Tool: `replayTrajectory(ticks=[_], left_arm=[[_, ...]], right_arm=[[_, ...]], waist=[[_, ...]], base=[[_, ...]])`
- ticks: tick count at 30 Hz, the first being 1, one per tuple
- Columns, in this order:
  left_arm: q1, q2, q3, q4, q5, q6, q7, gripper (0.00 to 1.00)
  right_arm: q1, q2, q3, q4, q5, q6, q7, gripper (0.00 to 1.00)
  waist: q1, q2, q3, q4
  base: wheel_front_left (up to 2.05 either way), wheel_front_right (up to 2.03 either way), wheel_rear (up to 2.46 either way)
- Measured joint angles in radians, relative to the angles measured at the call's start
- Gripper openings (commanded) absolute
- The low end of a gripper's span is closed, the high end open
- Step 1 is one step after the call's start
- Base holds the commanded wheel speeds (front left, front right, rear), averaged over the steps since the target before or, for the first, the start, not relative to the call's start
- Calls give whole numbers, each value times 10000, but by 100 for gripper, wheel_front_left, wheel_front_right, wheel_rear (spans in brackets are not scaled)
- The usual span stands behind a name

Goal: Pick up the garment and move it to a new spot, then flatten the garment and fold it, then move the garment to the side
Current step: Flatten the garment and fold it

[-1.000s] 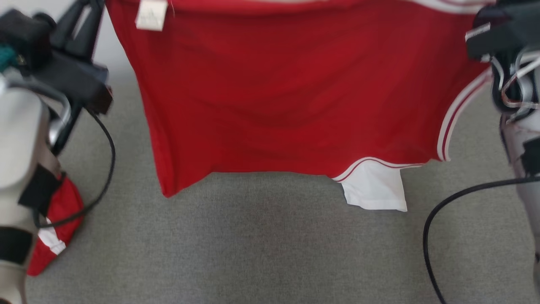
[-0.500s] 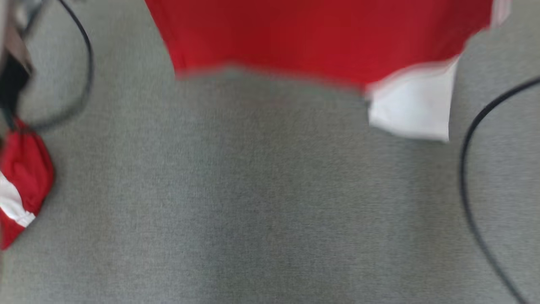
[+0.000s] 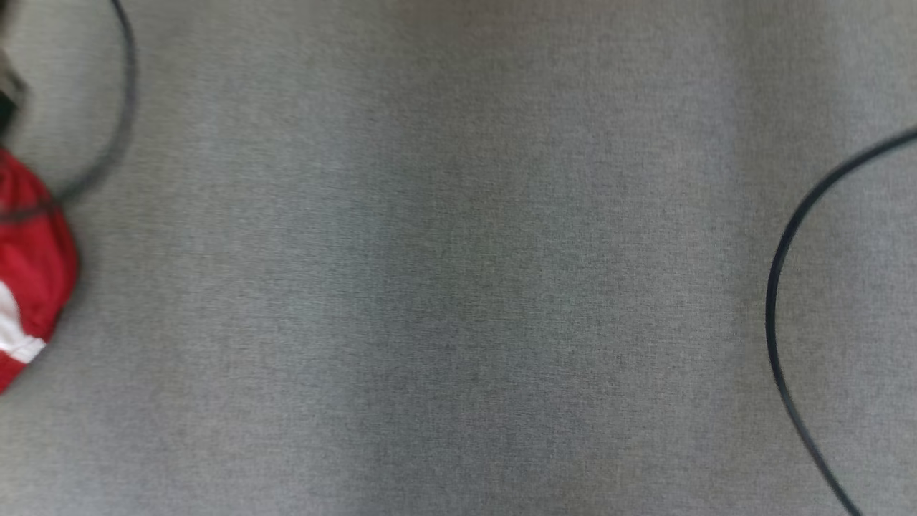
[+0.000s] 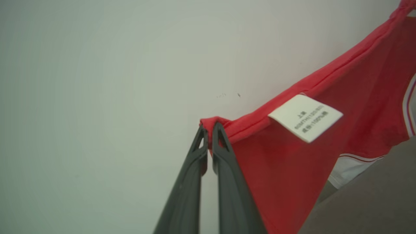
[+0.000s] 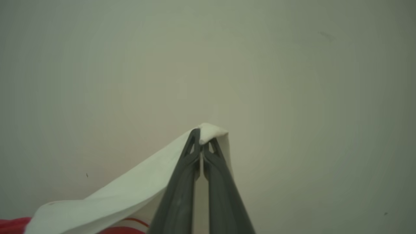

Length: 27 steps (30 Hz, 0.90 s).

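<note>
Clamped tight with the left fingers on the red hem corner of the garment and with the right fingers on its white corner, holding it up over the grey table. Stretched wide between both grips, probably to shake out creases before laying flat for folding.

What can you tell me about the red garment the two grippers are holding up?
The garment is thin red fabric with a white panel and white striped trim. A white printed label is sewn at its hemmed edge. It hangs stretched in the air: the left gripper pinches a red corner of that edge, the right gripper a white corner.
</note>
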Motion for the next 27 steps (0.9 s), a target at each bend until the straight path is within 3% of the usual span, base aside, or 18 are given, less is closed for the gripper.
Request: replayTrajectory(ticks=[8,13,16,27], left_arm=[[3167,-117,784,-763,-575,-71,2,0],[5616,-556,1753,-1290,-886,98,2,0],[7776,-1210,2972,-1461,-1037,222,0,0],[11026,-2389,5076,-1524,-500,12,2,0]], right_arm=[[3544,-836,1281,-1450,2529,0,4,0],[6362,-1338,1599,-2529,3967,0,2,0],[8832,-1519,1603,-3118,4915,0,8,0],[12391,-1126,1239,-3091,5534,17,12,0]], waist=[[0,0,288,-347],[-1,0,38,-437],[-4,-1,-480,-470],[-5,-2,-2008,-788]], base=[[0,0,0],[0,0,0],[0,0,0],[0,0,0]])
